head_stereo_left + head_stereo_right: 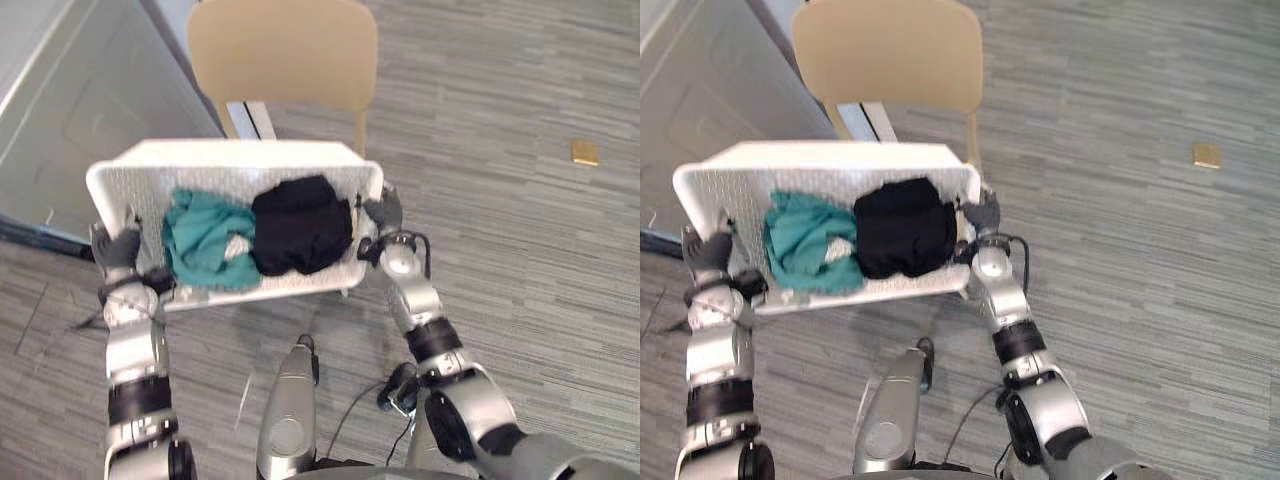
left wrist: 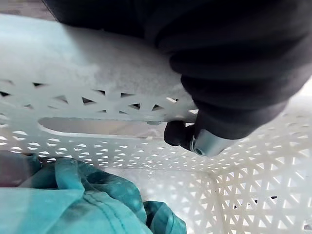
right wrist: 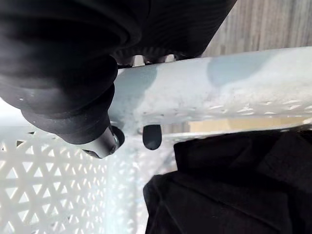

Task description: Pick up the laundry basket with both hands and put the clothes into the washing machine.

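I hold a white perforated laundry basket [image 1: 230,153] off the floor, on the seat of a chair. Inside lie a teal garment [image 1: 205,235] on the left and a black garment [image 1: 298,225] on the right. My left hand [image 1: 118,245] grips the basket's left end; in the left wrist view the hand [image 2: 234,58] wraps over the rim [image 2: 87,63] with a dark tip curled in under the handle slot. My right hand [image 1: 385,212] grips the right end; in the right wrist view the hand [image 3: 63,63] curls over the rim [image 3: 219,87], above the black garment [image 3: 234,190].
A tan chair [image 1: 285,50] stands right under the basket. A large grey panel [image 1: 70,110] takes up the far left. A small yellow object [image 1: 585,152] lies on the grey wood-look floor at the right.
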Controlling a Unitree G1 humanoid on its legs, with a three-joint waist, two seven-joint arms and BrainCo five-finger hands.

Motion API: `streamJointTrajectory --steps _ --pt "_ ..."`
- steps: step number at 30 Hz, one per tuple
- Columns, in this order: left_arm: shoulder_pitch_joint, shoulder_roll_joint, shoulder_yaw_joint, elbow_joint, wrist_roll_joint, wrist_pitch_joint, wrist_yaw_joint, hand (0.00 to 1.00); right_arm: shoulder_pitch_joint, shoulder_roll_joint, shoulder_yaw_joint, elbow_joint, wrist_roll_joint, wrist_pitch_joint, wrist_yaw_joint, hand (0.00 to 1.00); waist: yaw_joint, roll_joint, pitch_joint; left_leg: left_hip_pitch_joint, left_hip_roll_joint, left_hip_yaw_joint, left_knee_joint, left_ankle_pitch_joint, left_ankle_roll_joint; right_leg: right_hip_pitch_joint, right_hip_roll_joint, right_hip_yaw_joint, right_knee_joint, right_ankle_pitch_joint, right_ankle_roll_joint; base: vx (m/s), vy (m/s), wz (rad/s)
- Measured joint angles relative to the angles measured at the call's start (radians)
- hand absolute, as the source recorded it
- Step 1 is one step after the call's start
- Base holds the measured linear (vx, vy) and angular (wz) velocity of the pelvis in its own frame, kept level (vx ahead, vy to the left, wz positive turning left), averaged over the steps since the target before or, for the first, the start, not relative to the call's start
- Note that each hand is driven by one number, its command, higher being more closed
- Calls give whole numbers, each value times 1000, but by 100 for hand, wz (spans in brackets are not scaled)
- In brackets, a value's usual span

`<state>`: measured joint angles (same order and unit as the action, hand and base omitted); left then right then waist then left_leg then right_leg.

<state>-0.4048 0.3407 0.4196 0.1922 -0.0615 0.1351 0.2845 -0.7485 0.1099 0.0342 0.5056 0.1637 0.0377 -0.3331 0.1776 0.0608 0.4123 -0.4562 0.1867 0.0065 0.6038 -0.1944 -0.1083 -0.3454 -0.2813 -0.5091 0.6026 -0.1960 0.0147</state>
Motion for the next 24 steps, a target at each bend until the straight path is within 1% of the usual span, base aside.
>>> streamJointTrajectory --steps 3,4,5,7,8,10,11,12,13,16,17,18,23,24 --pt "-158 62 -38 86 -11 0 1 100 -107 -6 -57 44 33 -28 -29 100 7 -2 11 -66 2 -47 11 17 -17 -33 0 -55 19 -7 -13 -38 -43 31" --pt "-234 83 -62 139 -11 0 1 100 -155 -15 -85 73 48 -33 -37 100 13 -2 28 -83 2 -70 12 28 -26 -35 0 -83 24 -11 -19 -24 -57 35" --pt "-268 89 -72 164 -11 0 1 100 -173 -23 -99 85 58 -36 -38 100 16 -1 35 -94 1 -82 10 34 -32 -36 0 -100 26 -13 -22 -26 -64 41" --pt "-383 99 -116 240 -11 1 -3 100 -229 -64 -134 117 75 -42 -38 100 34 -4 65 -142 -5 -125 6 54 -50 -56 -3 -152 47 -28 -38 -32 -71 47" --pt "-408 100 -128 258 -12 1 -7 100 -242 -74 -143 125 80 -43 -38 100 38 -6 73 -155 -10 -140 6 59 -55 -63 -5 -162 55 -34 -40 -27 -81 52" --pt "-529 102 -183 367 -25 11 -53 100 -289 -129 -186 181 97 -43 -32 100 56 -6 115 -201 -18 -182 1 80 -68 -86 -16 -211 83 -50 -55 -46 -105 47" --pt "-555 105 -185 383 -28 11 -62 100 -292 -138 -193 172 101 -57 -15 100 58 -8 124 -217 -23 -196 0 87 -72 -96 -18 -220 91 -54 -56 -42 -81 34" --pt "-569 113 -185 396 -38 11 -71 100 -303 -141 -195 169 102 -57 -11 100 56 -10 125 -229 -24 -205 -1 91 -73 -100 -19 -231 94 -58 -59 -22 -47 32" --pt "-609 119 -185 446 -42 12 -90 100 -329 -154 -204 198 101 -55 -5 100 59 -13 127 -240 -29 -221 -5 100 -79 -105 -19 -240 98 -59 -60 -29 -39 27" --pt "-652 121 -185 496 -43 14 -100 100 -368 -176 -212 248 101 -54 19 100 61 -19 129 -247 -32 -224 -15 108 -78 -108 -20 -247 93 -61 -62 -43 0 11" --pt "-680 131 -186 523 -39 15 -112 100 -383 -186 -217 262 101 -53 37 100 60 -26 131 -256 -33 -224 -17 111 -78 -113 -20 -250 90 -68 -64 -77 26 5" --pt "-704 138 -192 536 -38 17 -122 100 -395 -196 -225 267 101 -53 51 100 58 -26 131 -269 -33 -229 -21 113 -78 -120 -20 -259 89 -69 -63 -70 21 6" --pt "-766 146 -199 564 -35 17 -132 100 -452 -231 -234 275 101 -53 61 100 61 -31 134 -320 -40 -247 -36 138 -78 -162 -21 -277 87 -68 -65 -41 -4 8" --pt "-771 145 -199 566 -41 17 -132 0 -467 -240 -235 284 101 -54 66 100 59 -35 136 -325 -46 -250 -44 148 -78 -168 -28 -282 90 -67 -66 -2 -28 15"
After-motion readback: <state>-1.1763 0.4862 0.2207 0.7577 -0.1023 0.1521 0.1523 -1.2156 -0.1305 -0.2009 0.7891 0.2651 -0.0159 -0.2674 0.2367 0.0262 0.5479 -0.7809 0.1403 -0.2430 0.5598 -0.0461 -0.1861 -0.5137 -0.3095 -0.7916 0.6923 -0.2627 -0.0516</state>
